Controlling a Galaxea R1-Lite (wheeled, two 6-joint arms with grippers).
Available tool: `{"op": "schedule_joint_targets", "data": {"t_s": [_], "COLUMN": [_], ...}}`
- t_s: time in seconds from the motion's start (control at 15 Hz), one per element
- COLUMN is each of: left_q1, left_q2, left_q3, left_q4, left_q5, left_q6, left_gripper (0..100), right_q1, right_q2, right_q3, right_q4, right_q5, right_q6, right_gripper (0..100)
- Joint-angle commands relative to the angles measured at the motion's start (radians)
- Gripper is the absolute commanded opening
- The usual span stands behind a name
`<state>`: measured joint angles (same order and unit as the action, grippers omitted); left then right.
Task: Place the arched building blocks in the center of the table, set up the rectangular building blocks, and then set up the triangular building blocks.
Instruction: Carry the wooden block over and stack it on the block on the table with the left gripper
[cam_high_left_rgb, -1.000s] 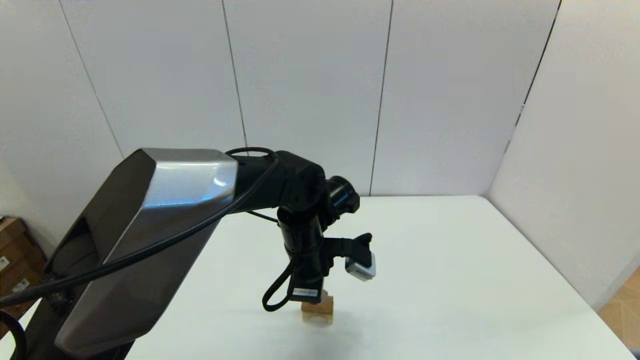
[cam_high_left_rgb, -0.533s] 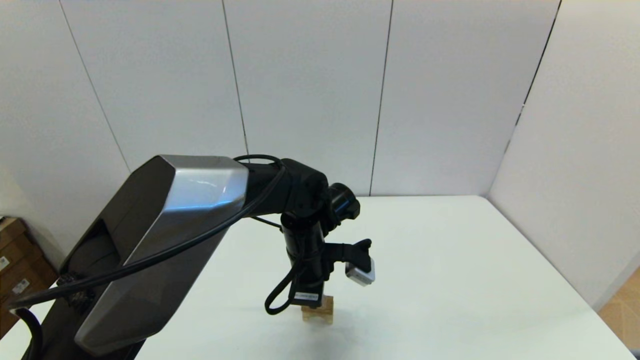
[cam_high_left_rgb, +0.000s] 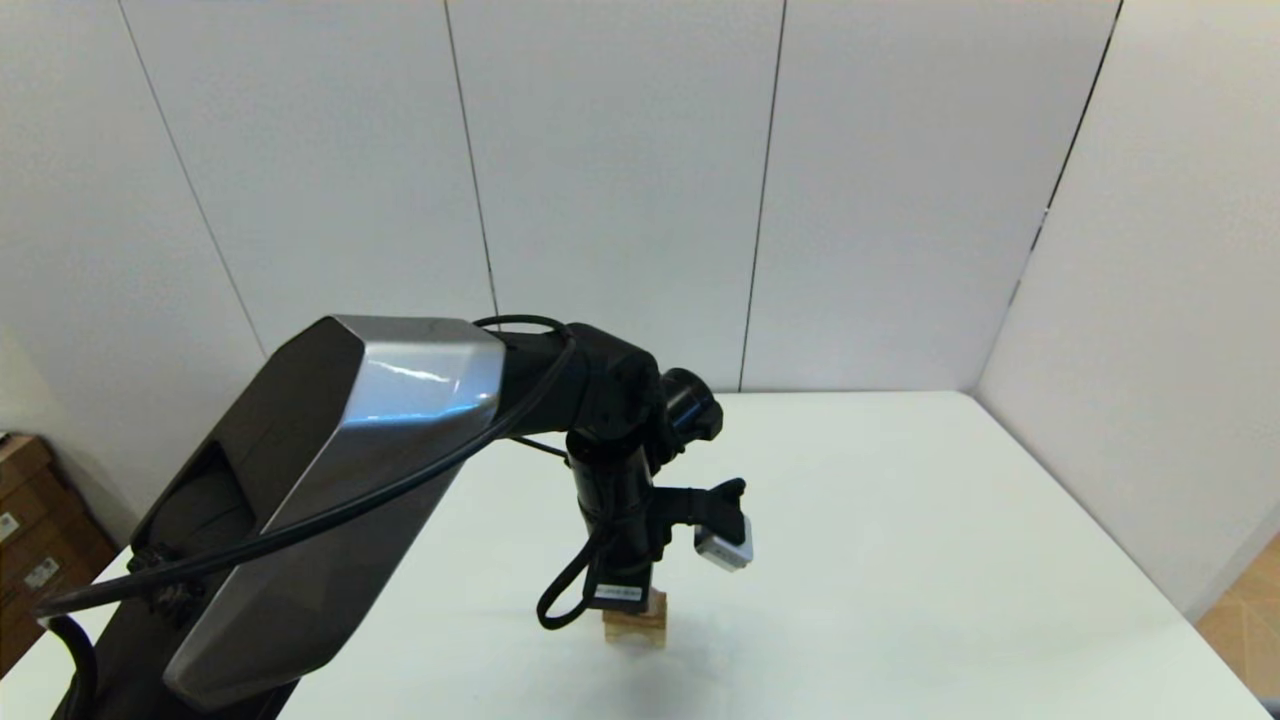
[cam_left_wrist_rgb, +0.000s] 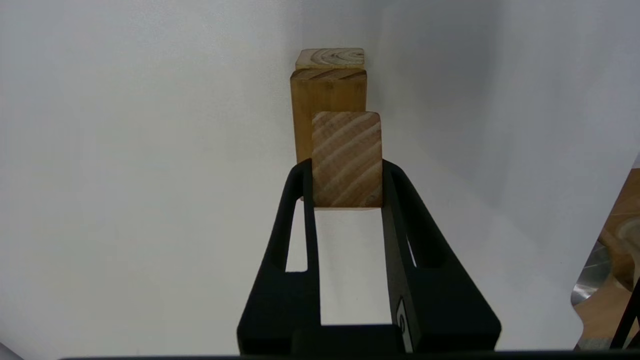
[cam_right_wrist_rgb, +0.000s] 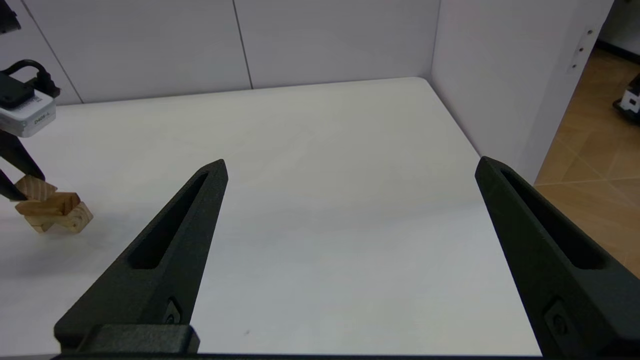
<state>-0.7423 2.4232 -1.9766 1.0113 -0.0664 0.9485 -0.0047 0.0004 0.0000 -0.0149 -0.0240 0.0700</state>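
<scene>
White table carries a 2-block stack: plank on arch. At 6 o'clock, my left gripper clamps the prism above; right gripper spread wide, holding nothing.

The counter is a broad white slab with a smooth top and a rounded far corner, pushed up against pale wall panels at the back and on the right side. Only one thing sits directly on it: the arched block, light tan, standing toward the near middle of the top and casting a soft shadow on the white surface. From the right wrist view the same counter runs back to the panels, and the arched block shows its pale end grain, flat against the top, with the other wooden pieces stacked above it.
</scene>
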Motion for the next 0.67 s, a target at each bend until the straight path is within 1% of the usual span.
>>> {"op": "schedule_joint_targets", "data": {"t_s": [0.07, 0.67], "left_q1": [0.0, -0.002], "left_q2": [0.008, 0.02], "left_q3": [-0.001, 0.001], "left_q4": [0.006, -0.025], "left_q5": [0.0, -0.001], "left_q6": [0.004, 0.006], "left_gripper": [0, 0], "right_q1": [0.0, 0.0], "right_q2": [0.0, 0.0], "right_q3": [0.0, 0.0], "right_q4": [0.0, 0.0], "right_q5": [-0.001, -0.001], "right_q6": [0.001, 0.001], "right_gripper": [100, 100]}}
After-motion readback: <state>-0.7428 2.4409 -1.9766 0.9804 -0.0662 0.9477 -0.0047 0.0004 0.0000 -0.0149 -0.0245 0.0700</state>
